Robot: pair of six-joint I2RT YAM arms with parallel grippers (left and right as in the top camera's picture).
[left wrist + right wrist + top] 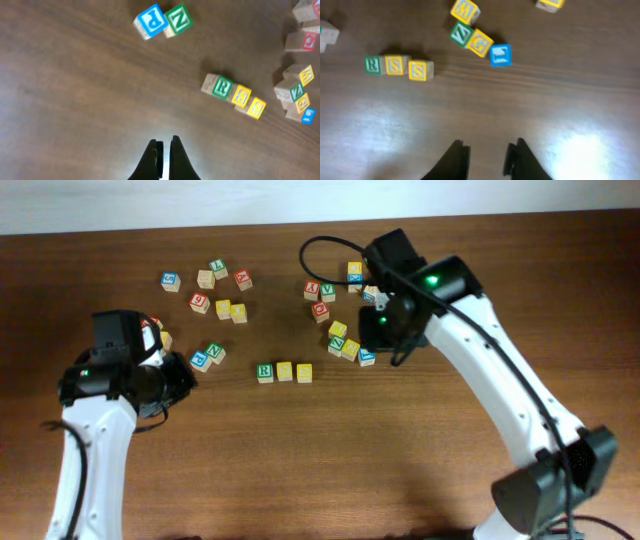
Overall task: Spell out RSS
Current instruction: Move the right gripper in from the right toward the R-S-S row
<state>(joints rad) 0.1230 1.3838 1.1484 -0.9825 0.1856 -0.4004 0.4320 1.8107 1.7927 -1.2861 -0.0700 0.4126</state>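
Observation:
A green R block [265, 372] and two yellow S blocks [285, 371] [304, 373] lie side by side in a row near the table's middle, reading R S S. The row also shows in the left wrist view [222, 87] and the right wrist view [372, 65]. My left gripper [164, 150] is shut and empty, held above bare wood at the left, away from the row. My right gripper [486, 152] is open and empty, above the table to the right of the row.
A blue P block [201, 360] and a green N block [215, 352] lie left of the row. Several letter blocks [345, 342] cluster right of it, with more [222, 308] scattered at the back left. The table's far edge [250, 225] runs along the top.

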